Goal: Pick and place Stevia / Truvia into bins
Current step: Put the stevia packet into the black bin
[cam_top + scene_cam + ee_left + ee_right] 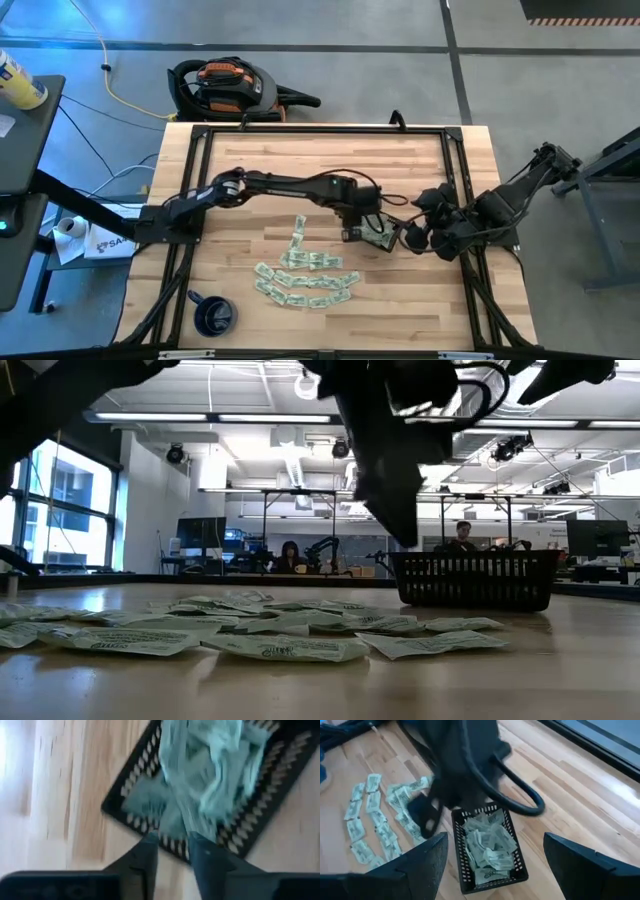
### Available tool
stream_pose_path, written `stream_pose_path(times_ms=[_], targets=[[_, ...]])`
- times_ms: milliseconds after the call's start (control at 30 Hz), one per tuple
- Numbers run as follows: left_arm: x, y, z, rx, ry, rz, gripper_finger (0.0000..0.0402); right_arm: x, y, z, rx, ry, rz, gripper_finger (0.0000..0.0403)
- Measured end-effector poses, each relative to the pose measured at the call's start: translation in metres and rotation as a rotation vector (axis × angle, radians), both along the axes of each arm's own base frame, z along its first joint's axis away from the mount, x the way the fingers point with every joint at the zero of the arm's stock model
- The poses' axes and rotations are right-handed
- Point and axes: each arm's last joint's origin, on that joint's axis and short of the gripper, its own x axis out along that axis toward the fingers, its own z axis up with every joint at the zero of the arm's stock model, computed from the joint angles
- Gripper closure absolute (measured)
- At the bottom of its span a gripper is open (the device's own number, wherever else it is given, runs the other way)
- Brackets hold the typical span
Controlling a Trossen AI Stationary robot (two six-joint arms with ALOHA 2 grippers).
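The black gridded tray stands right of the table's middle and holds a heap of pale green sachets. My left gripper hangs just above the tray's left edge, pointing steeply down with its fingers a little apart. A blurred sachet shows right past its fingertips, over the tray. Several more sachets lie flat on the wood, left of and nearer than the tray. My right gripper waits wide open right of the tray, with nothing between its fingers. My left gripper points down over the tray with a pale green sachet right at the gap between its fingertips. The picture is blurred there, and I cannot tell whether the fingers touch it.
A dark blue mug stands at the table's near left corner. A black frame runs around the tabletop. Bare wood lies between the sachets and the far edge. People sit in the room behind.
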Motion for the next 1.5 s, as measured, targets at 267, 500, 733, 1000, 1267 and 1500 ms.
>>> stream_pose_path(times_ms=[267,500,733,1000,1267,1500], targets=[[-0.057,-0.012,0.057,-0.011,0.318,0.043,0.0202,-0.003,-0.001,-0.003,-0.048,0.120,0.116,0.0087],[-0.092,-0.052,0.070,-0.013,0.265,0.056,0.0231,0.007,-0.002,-0.007,-0.149,0.276,0.370,0.0087],[-0.157,-0.092,0.025,-0.172,0.076,0.236,0.0264,0.049,-0.001,-0.015,-0.048,0.223,0.558,0.0087],[-0.242,-0.101,0.001,-0.276,0.008,0.422,0.0281,0.115,0.011,-0.066,0.071,0.279,0.781,0.0087],[-0.270,-0.099,0.009,-0.196,-0.019,0.355,0.0284,0.153,0.031,-0.128,0.170,0.350,0.863,0.0087],[-0.271,-0.098,0.008,-0.121,0.011,0.213,0.0282,0.163,0.054,-0.163,0.145,0.368,0.846,0.0106]])
